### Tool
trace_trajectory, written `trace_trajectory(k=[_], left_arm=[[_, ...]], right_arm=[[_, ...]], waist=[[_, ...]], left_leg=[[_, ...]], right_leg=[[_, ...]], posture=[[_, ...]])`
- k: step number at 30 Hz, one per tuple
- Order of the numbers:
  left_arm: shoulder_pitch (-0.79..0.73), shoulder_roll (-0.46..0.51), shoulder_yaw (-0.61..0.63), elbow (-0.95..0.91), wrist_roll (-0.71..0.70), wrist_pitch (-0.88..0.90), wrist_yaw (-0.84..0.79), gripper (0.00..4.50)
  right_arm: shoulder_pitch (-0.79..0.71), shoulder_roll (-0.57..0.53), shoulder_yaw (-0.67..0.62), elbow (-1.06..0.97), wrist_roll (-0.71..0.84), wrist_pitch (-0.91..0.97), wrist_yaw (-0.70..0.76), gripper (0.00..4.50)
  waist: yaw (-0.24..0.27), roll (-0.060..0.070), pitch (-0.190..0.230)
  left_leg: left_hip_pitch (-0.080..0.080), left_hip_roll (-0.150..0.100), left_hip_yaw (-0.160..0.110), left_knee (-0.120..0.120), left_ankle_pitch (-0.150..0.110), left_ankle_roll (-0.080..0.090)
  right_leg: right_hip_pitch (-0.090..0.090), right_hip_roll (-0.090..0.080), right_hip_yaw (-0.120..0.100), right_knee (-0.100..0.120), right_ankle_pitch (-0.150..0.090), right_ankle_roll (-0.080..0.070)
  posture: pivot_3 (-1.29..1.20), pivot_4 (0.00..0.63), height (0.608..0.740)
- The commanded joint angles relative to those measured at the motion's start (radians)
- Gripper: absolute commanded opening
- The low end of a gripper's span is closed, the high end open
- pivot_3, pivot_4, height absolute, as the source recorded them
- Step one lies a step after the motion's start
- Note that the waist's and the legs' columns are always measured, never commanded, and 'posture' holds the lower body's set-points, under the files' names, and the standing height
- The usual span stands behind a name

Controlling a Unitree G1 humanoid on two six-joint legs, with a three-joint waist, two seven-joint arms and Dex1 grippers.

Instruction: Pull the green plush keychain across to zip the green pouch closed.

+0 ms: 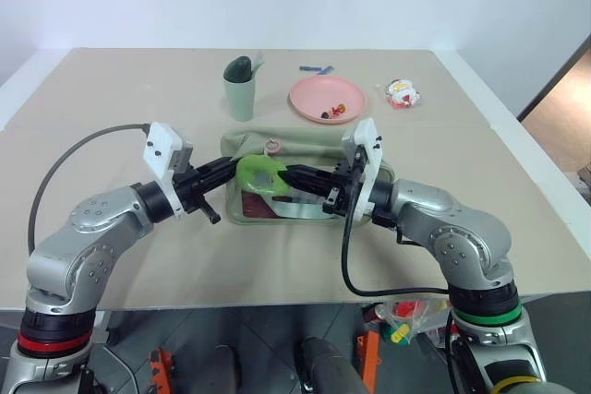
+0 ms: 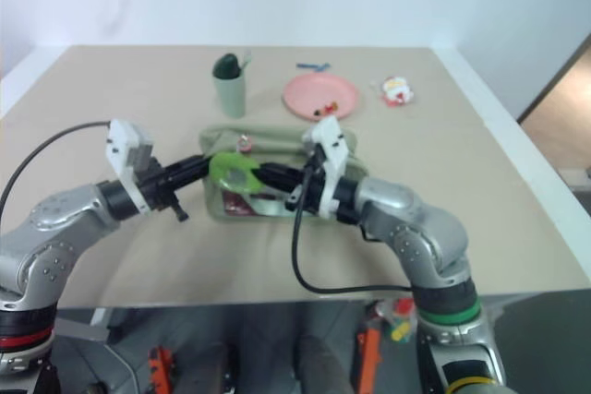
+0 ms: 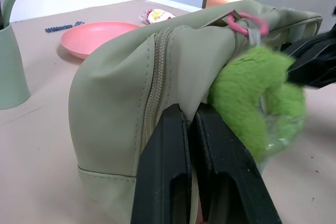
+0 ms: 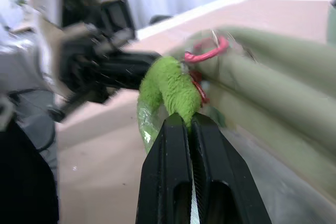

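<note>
Both grippers clamped: left gripper (image 3: pixel 190 129) pinching green pouch (image 3: pixel 121 93), right gripper (image 4: pixel 190 124) on green plush keychain (image 4: pixel 170 87).

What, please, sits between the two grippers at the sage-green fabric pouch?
The fuzzy lime-green plush ring keychain, between the left gripper and right gripper, seen in the left eye view.

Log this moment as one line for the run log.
left gripper: shut on pale sage fabric pouch | right gripper: shut on lime-green fuzzy ring keychain | zip: not pulled yet
</note>
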Motion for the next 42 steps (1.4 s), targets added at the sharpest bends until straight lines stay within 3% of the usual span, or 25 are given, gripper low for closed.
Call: trace_trajectory(k=[1, 5, 8, 13, 26, 35, 42], left_arm=[[-0.019, -0.007, -0.018, -0.014, 0.002, -0.008, -0.005, 0.00], [-0.028, -0.017, -0.028, -0.009, 0.007, -0.009, -0.005, 0.00], [-0.036, -0.029, -0.038, -0.004, 0.015, -0.011, 0.002, 0.00], [-0.052, -0.057, -0.047, 0.031, 0.074, -0.034, 0.056, 0.00], [-0.092, -0.107, -0.062, 0.104, 0.239, -0.142, 0.153, 0.00], [-0.128, -0.139, -0.054, 0.092, 0.294, -0.187, 0.196, 0.00], [-0.118, -0.161, -0.063, 0.072, 0.300, -0.184, 0.200, 0.00]], right_arm=[[-0.099, -0.039, -0.101, -0.027, 0.076, -0.022, 0.052, 0.04], [-0.192, -0.117, -0.159, 0.032, 0.094, -0.030, 0.115, 0.04], [-0.220, -0.214, -0.168, 0.109, 0.009, -0.102, 0.198, 0.04], [-0.187, -0.340, -0.193, 0.229, -0.108, -0.219, 0.262, 0.04], [-0.057, -0.536, -0.282, 0.388, -0.310, -0.400, 0.288, 0.04], [0.051, -0.602, -0.249, 0.350, -0.461, -0.376, 0.206, 0.04], [0.243, -0.553, -0.104, 0.143, -0.480, -0.254, 0.210, 0.04]], waist=[[0.000, 0.000, 0.000], [0.000, 0.000, 0.000], [0.001, 0.000, 0.000], [0.001, 0.000, 0.000], [0.000, 0.001, 0.000], [-0.001, 0.001, 0.000], [0.000, 0.001, 0.000]], left_leg=[[0.000, 0.000, 0.000, 0.000, 0.000, 0.000], [0.000, 0.000, 0.000, 0.001, 0.000, 0.000], [0.000, 0.000, 0.000, 0.000, 0.000, 0.000], [0.000, -0.001, 0.000, 0.000, 0.000, 0.000], [0.001, -0.001, 0.001, 0.000, 0.000, 0.000], [0.001, -0.002, 0.002, 0.000, 0.000, 0.000], [0.001, -0.002, 0.002, -0.001, 0.000, 0.000]], right_leg=[[0.000, 0.000, 0.000, 0.000, 0.000, 0.000], [0.000, 0.000, 0.000, 0.000, 0.000, -0.001], [0.000, 0.000, 0.000, 0.000, -0.001, -0.001], [0.000, -0.001, 0.000, -0.001, -0.001, -0.001], [0.000, 0.000, 0.001, 0.000, 0.001, 0.002], [0.000, 0.000, 0.003, 0.000, 0.003, 0.003], [0.000, 0.000, 0.003, -0.001, 0.002, 0.004]], posture=[[0.00, 0.150, 0.740], [0.00, 0.150, 0.740], [0.00, 0.150, 0.740], [0.00, 0.150, 0.740], [0.00, 0.150, 0.740], [0.00, 0.150, 0.740], [0.00, 0.150, 0.740]])
